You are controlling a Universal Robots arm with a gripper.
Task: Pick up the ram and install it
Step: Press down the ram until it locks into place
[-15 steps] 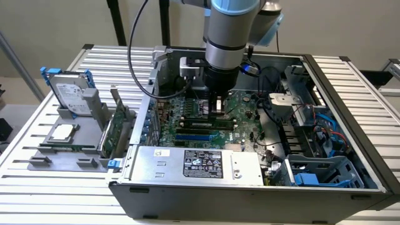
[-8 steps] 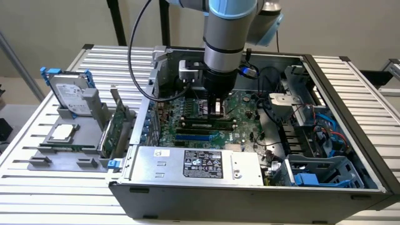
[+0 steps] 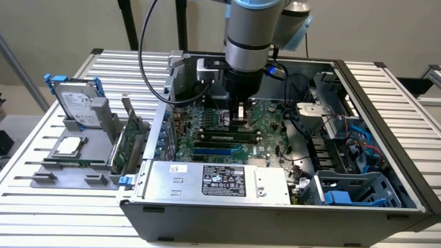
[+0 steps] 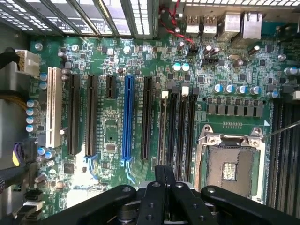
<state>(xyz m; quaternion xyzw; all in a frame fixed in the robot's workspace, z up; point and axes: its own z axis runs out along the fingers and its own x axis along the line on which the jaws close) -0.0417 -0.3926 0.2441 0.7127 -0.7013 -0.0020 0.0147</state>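
Note:
The ram (image 4: pixel 162 129) shows edge-on in the wrist view as a thin olive-green strip lying along the first of the memory slots (image 4: pixel 183 126). I cannot tell whether it is seated. My gripper (image 4: pixel 164 172) is directly over its near end, and the black fingers are shut on nothing. In the exterior view the gripper (image 3: pixel 238 114) reaches straight down into the open computer case (image 3: pixel 386 103), just above the green motherboard (image 3: pixel 206 147), and the arm hides little of the ram.
An open CPU socket (image 4: pixel 229 161) lies beside the memory slots, and a blue expansion slot (image 4: pixel 127 117) lies on the other side. A power supply (image 3: pixel 214 178) fills the case's near side. Outside, a grey fixture (image 3: pixel 62 175) holds a hard drive (image 3: pixel 76 106) and an expansion card (image 3: pixel 127 137).

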